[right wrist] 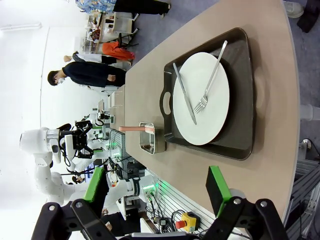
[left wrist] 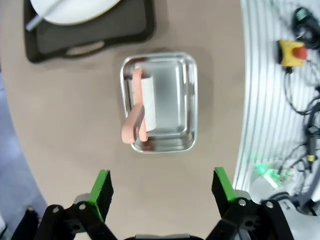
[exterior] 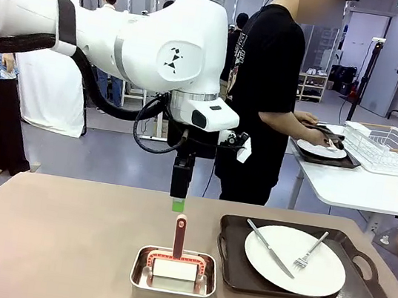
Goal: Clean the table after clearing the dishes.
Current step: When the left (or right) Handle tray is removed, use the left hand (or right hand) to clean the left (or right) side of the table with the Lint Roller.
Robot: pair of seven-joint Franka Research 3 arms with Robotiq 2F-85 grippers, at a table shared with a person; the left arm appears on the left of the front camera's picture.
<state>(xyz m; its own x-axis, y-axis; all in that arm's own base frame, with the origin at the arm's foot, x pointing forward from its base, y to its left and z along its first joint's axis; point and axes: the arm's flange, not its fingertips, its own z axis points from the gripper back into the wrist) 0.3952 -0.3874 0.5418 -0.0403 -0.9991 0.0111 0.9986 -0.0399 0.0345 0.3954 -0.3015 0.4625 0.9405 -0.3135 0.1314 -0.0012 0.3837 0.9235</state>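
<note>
Steel pan (left wrist: 175, 95) at tabletop's (left wrist: 60, 150) near edge, my left pincer (left wrist: 162, 190) open above; likely fetching wiper (left wrist: 149, 107), next descend onto pink handle (left wrist: 133, 125).

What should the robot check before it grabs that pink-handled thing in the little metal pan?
1. Left pincer open: ok.
2. Pink-handled tool stands up out of the steel pan, nothing on it: ok.
3. Left pincer exactly over the handle: cannot tell; it hangs close above, not touching.
4. Table cleared of dishes: not ok; one plate with knife and fork sits on its tray.
5. Person's hands away from the pan: ok, at the white table.
</note>
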